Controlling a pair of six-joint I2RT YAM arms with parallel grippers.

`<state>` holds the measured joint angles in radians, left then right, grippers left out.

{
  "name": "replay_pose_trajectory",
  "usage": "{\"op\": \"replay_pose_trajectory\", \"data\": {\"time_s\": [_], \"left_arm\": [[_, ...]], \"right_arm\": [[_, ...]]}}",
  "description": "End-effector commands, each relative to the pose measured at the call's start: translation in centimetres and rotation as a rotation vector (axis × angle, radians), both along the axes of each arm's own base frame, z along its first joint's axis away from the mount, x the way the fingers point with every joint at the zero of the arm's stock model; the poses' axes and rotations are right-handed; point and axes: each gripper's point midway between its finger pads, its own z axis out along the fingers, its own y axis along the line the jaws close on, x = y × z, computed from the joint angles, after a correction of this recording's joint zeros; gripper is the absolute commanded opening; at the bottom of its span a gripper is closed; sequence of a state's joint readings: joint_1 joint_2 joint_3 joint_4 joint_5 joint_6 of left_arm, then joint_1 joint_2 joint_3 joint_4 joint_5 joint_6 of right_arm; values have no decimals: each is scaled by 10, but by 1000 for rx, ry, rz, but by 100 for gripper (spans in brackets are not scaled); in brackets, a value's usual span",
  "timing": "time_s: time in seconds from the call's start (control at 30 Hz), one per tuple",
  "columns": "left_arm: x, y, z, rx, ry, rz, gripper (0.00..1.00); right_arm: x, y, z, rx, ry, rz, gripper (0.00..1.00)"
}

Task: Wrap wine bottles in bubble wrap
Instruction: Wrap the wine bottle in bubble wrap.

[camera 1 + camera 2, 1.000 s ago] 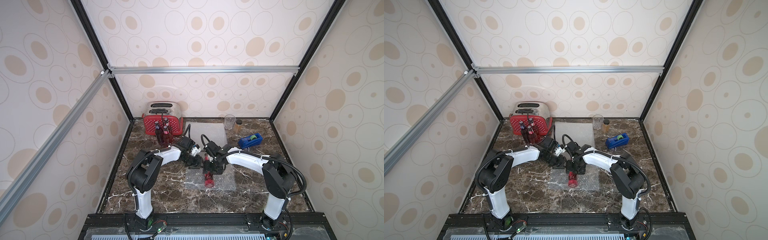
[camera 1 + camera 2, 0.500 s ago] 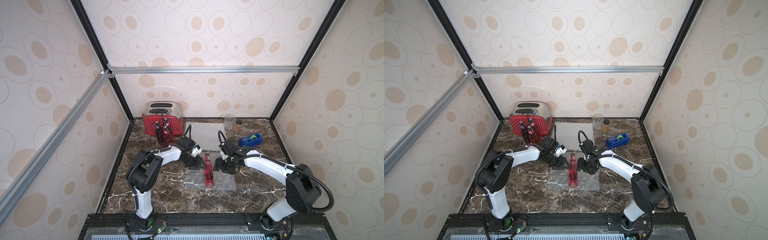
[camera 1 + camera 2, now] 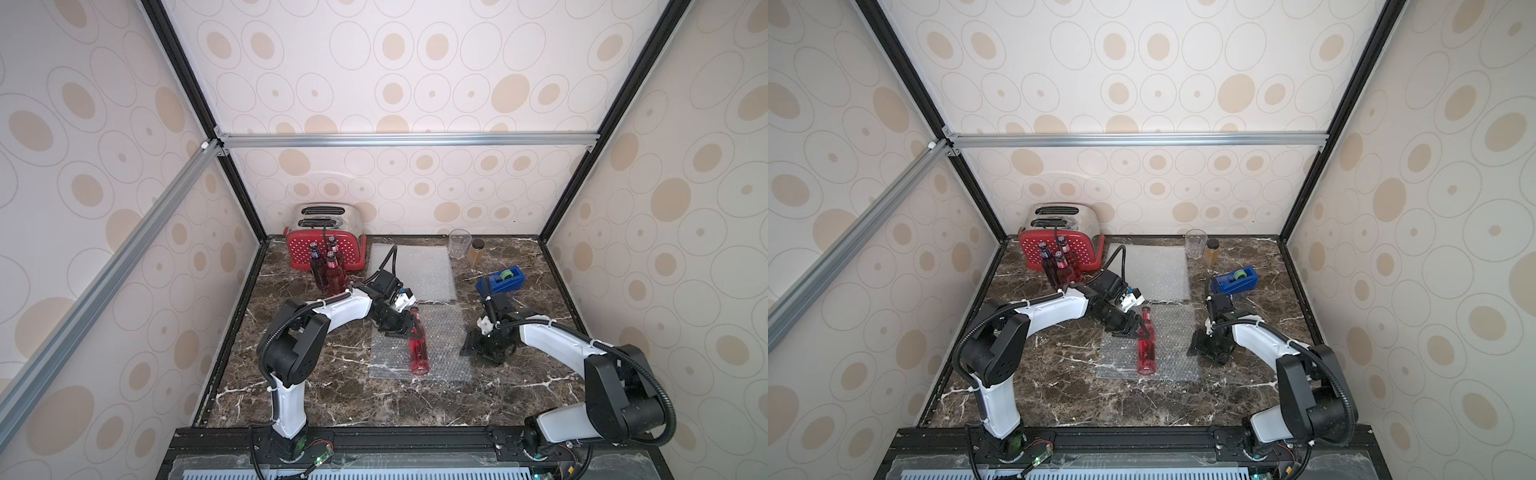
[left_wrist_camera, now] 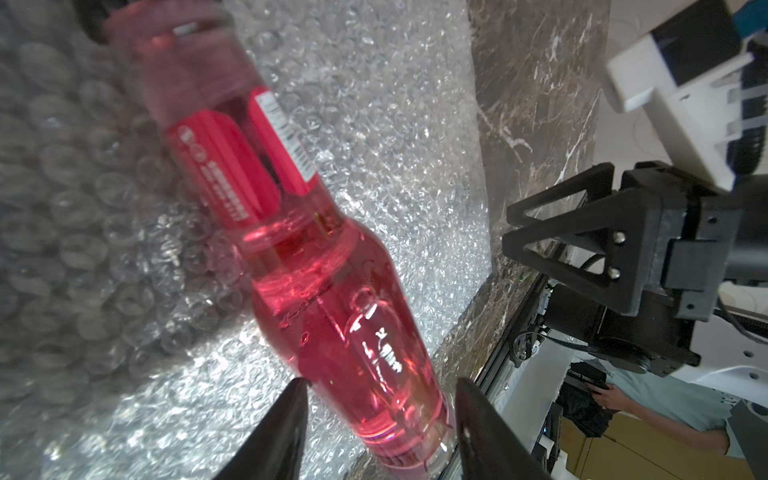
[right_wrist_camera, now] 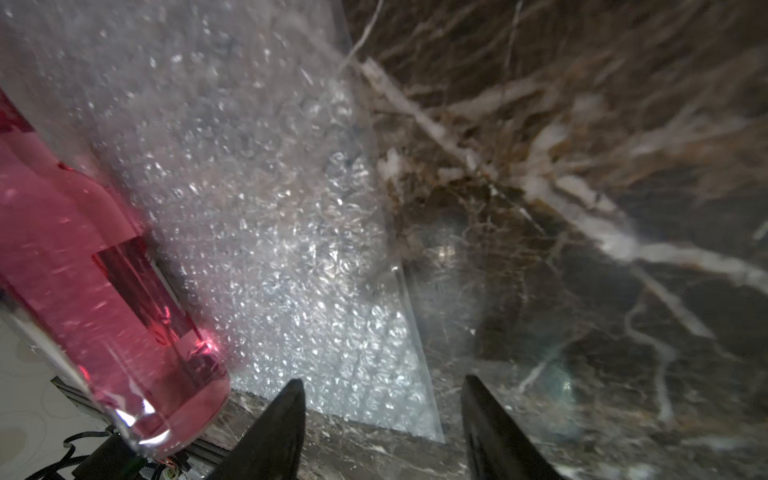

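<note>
Bottles wait at 10 o'clock on the tabletop (image 3: 332,395): 3 wine bottles (image 3: 330,274) stand unwrapped in front of the red toaster (image 3: 322,216). Moving right, our left gripper (image 3: 407,329) sits at the shoulder of the 4th bottle (image 3: 417,351). Its jaws straddle the glass, but we cannot tell whether they clamp it or merely flank it. That bottle lies flat down the middle of the near bubble wrap sheet (image 3: 444,357), cap toward 12 o'clock, base toward 6 o'clock. 1 second ago our right gripper (image 3: 469,347) crowded over it too; it has since swung out to the sheet's 3 o'clock edge, jaws parted and empty. We judge the placing finished, and that free gripper looks set to lift the edge and fold it over the bottle.
</note>
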<state>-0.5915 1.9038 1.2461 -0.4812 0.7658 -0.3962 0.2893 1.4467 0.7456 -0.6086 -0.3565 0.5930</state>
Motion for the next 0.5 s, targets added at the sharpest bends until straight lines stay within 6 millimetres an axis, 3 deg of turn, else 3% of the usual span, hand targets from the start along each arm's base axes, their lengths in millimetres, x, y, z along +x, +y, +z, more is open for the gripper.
{"op": "replay_pose_trajectory", "data": {"time_s": [0.0,0.23,0.47], "left_arm": [[-3,0,-7,43,8,-25,53],[-3,3,-12,64,9,-21,50],[-2,4,-13,67,6,-20,50]], "right_arm": [[-8,4,-16,33,26,20,61],[-10,19,-29,130,51,14,59],[4,43,-3,280,-19,16,54]]}}
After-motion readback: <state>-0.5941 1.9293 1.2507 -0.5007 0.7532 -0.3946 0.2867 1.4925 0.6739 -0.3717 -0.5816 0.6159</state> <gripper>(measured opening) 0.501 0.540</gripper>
